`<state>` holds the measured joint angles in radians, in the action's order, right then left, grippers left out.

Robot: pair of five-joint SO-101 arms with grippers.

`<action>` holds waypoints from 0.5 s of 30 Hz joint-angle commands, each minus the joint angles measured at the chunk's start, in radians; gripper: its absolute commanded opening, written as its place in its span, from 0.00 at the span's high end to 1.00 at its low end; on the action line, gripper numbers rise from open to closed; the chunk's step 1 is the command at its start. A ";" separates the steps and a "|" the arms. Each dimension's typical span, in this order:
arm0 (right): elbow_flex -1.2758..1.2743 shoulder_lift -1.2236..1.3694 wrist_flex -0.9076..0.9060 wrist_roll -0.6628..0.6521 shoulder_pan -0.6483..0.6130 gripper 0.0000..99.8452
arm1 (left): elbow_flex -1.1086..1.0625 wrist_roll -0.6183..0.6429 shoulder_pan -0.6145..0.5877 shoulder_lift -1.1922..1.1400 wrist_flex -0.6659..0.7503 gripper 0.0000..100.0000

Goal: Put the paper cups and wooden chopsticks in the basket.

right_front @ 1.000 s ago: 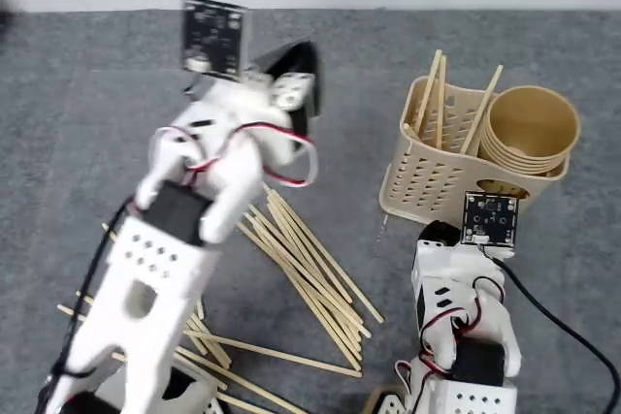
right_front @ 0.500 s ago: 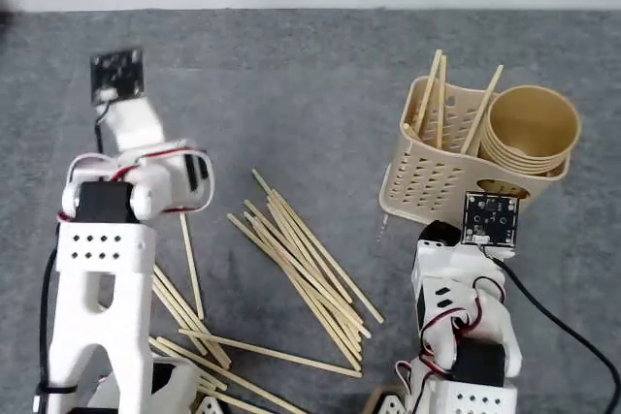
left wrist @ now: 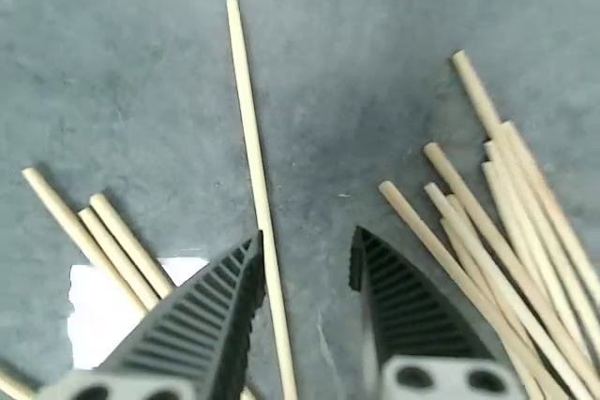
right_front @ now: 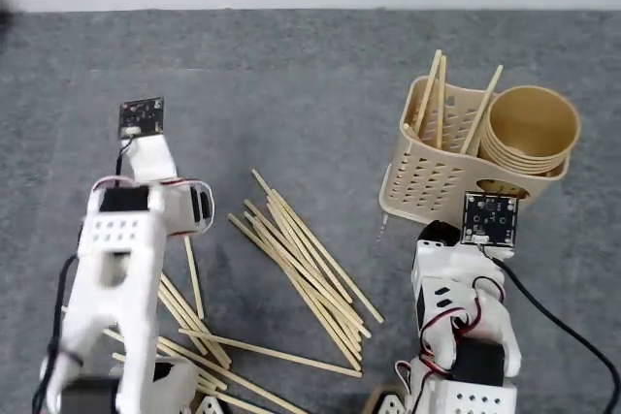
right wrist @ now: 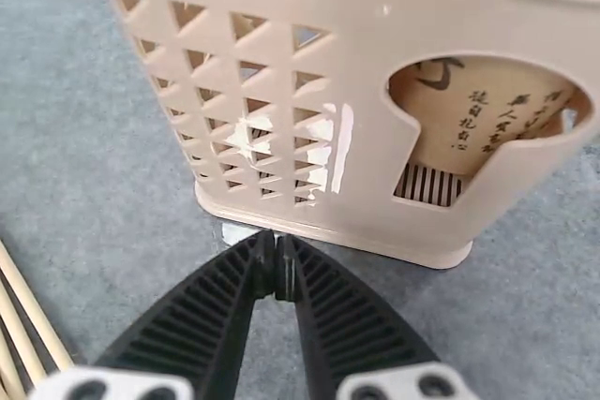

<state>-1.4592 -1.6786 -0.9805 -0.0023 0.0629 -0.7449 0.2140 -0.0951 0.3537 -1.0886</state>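
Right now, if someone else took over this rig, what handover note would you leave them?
Left gripper: open, low over a lone chopstick lying on the grey mat.
Right gripper: shut, empty, close in front of the basket.
Done: the stacked paper cups and three chopsticks stand in the basket.
Left: the loose chopsticks on the mat, a main pile between the arms and scattered sticks near the left arm's base. The lone chopstick under the left gripper looks like the nearest pick.
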 commanded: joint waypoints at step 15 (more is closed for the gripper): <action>0.020 -0.010 0.019 0.012 -0.024 0.99 | 0.387 0.038 -0.106 -0.555 -0.025 0.86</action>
<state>-1.4592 -1.6786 -0.9805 -0.0023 0.0445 -0.4166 0.2493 -0.1903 -0.1895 -1.1070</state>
